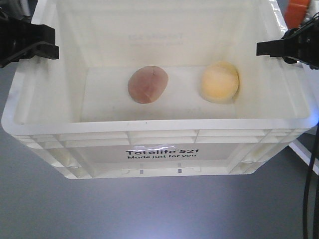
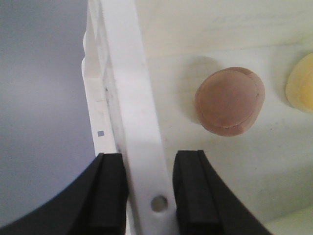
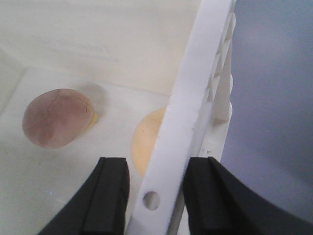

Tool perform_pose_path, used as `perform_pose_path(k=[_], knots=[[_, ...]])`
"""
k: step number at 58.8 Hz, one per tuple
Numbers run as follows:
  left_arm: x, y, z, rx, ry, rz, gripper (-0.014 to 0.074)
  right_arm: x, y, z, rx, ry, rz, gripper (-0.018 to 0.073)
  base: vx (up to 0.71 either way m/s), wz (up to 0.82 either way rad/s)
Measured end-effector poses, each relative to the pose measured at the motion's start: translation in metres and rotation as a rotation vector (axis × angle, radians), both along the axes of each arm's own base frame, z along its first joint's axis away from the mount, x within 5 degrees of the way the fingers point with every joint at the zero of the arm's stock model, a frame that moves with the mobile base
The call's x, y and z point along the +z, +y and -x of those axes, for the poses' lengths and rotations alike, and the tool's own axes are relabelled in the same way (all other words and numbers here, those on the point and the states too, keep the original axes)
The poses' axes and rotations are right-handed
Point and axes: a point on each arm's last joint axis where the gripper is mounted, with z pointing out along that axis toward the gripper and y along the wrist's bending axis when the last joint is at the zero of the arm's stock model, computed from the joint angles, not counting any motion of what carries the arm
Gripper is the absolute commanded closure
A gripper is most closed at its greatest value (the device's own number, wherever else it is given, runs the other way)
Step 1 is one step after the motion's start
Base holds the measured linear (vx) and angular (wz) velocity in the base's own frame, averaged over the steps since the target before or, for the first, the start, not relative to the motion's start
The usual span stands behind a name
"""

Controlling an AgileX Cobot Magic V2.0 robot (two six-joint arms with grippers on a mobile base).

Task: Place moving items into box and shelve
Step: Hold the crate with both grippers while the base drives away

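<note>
Already the pinkish-brown lump [image 1: 148,84] and the pale yellow lump [image 1: 220,81] lie apart on the floor of the white Totelife crate [image 1: 159,144]. The left gripper [image 1: 52,43] and right gripper [image 1: 261,48] each pinch a side wall, jaws narrowly closed, apparently to carry it level for shelving.

In view are 1 white box [image 1: 99,144], 2 egg-shaped lumps (1 pinkish-brown lump [image 1: 148,84] and 1 pale yellow-orange lump [image 1: 220,81]) and 2 black end effectors, namely the left end effector [image 2: 150,192] and the right end effector [image 3: 159,196].
</note>
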Motion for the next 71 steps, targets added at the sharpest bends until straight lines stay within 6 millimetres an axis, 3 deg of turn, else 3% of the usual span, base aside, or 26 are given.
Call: perform_pose_path(k=[39,71], knots=[[0.0000,0.0003,-0.0001,0.001,0.000,-0.001,0.0603,0.0000,0.0001,0.0000,0.000,0.000,-0.001,0.0565,-0.08,0.82],[0.0000,0.0004,-0.0001,0.002,0.000,0.000,0.0603,-0.0002,0.0001,0.0002,0.001,0.003,0.000,0.0565,-0.05,0.53]])
